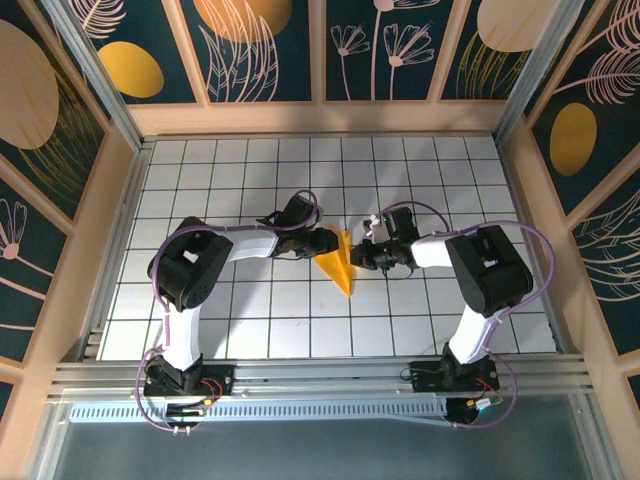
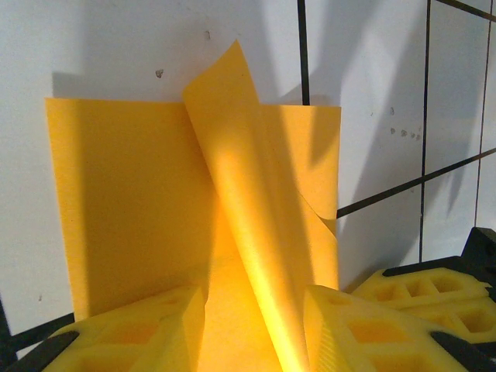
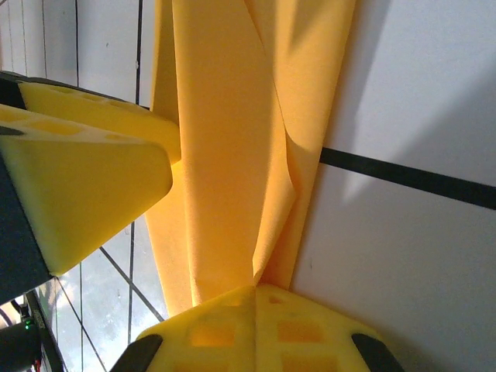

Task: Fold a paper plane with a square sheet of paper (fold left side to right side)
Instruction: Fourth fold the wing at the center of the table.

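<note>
The orange-yellow sheet of paper (image 1: pixel 338 262) lies partly folded at the middle of the white grid table, narrowing to a point toward the near side. My left gripper (image 1: pixel 326 241) meets it from the left. In the left wrist view its yellow foam fingers (image 2: pixel 136 333) stand apart, and a raised flap of the paper (image 2: pixel 232 170) curls up between them untouched. My right gripper (image 1: pixel 364 253) comes in from the right. Its two pads (image 3: pixel 310 333) are pressed together, and a creased edge of the paper (image 3: pixel 225 155) runs into their seam.
Wooden walls with dark floral panels (image 1: pixel 260 50) enclose the table (image 1: pixel 220 170) on three sides. An aluminium rail (image 1: pixel 320 375) runs along the near edge by both arm bases. The left gripper's finger (image 3: pixel 85 178) sits close beside the right gripper over the paper.
</note>
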Controlling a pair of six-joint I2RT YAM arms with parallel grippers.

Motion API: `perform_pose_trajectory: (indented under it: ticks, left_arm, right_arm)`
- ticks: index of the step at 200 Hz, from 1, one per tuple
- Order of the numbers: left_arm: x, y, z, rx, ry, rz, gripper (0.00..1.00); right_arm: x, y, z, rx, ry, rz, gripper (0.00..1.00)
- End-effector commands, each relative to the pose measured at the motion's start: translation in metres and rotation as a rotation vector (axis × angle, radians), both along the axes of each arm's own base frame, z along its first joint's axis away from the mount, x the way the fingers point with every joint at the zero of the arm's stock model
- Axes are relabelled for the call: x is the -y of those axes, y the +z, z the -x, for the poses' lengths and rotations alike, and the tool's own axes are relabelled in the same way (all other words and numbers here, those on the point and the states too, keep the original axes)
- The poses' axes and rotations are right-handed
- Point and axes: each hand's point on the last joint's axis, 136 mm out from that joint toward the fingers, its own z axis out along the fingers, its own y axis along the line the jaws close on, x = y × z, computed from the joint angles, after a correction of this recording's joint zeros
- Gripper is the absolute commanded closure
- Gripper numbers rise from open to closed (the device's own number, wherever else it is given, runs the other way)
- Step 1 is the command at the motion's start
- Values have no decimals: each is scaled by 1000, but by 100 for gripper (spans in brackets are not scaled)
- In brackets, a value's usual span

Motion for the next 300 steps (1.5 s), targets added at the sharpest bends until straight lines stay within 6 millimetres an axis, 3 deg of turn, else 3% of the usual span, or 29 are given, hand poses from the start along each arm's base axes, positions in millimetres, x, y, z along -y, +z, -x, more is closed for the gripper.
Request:
perform_pose_trajectory:
  ticks: [1,52,115,174,190,235,269,300]
  left_arm:
    - [-26,-38,11,-64,29,-137,61]
    - [-16,-22,9,-46,23,-68,58]
    - [-7,15,0,19,34,13,52]
    - [-6,42,-6,76,50,42,50]
    - [-5,46,-6,81,40,49,55]
    - [18,46,1,47,-48,148,82]
    - [36,35,8,11,-109,175,86]
    - [38,19,9,-15,-113,158,88]
  right_arm:
    - [3,1,-4,18,2,34,100]
    - [11,-17,-1,-20,-13,100,100]
    - [16,-39,10,-83,-21,140,100]
    - [12,-44,11,-92,-17,141,100]
    - [11,-45,12,-96,-14,141,100]
    - [11,-48,12,-100,-15,158,100]
    - [12,-50,12,-105,-20,170,100]
    - [12,-51,12,-105,-20,176,100]
